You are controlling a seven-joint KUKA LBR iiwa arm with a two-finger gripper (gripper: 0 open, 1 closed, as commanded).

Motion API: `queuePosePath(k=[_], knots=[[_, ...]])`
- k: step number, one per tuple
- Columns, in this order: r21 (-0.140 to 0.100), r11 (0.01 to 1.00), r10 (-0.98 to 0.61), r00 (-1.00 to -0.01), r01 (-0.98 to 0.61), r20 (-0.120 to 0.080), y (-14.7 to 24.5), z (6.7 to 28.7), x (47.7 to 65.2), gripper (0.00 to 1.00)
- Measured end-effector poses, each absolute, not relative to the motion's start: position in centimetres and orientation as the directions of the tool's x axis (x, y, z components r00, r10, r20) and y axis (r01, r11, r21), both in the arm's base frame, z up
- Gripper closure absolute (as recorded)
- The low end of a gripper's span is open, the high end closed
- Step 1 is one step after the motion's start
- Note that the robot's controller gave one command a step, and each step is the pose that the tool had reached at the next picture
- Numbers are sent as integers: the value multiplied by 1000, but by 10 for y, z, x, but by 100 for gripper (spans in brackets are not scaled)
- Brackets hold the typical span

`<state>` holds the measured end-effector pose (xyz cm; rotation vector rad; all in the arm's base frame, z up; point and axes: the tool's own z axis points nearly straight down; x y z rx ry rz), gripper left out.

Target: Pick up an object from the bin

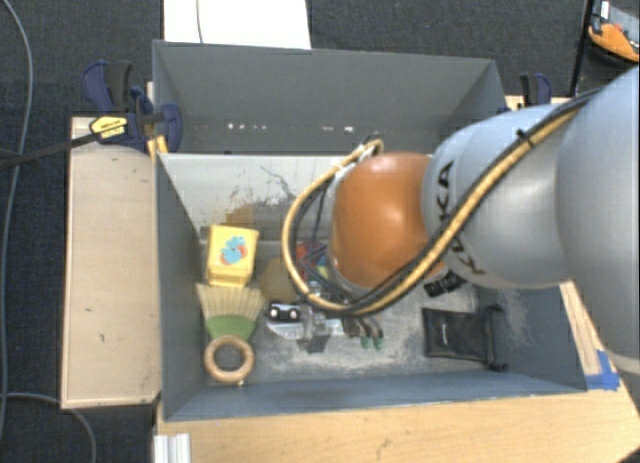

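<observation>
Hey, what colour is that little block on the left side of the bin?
The block is yellow with a blue picture, best seen in the camera view.

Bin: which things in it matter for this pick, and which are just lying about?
In play: tool, bin, small green bits beside the tool.
Lying about: yellow block, cream-and-green brush, tan ring, flat black thing.

- I see my arm coming in from the right, its thick grey link slanting down and leftward.
- The orange cover at the wrist sits about mid-scene, facing up toward me.
- Yellow-and-black cables run along the grey link and loop round the cover's left side.
- The gripper pokes out below the cover, on the near side, pointing down.
</observation>
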<state>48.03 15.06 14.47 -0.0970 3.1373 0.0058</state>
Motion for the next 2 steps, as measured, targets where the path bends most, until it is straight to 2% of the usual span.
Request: queuePosePath(k=[2], knots=[[5,998,-61,-998,-61,-8,151,162,482,100]])
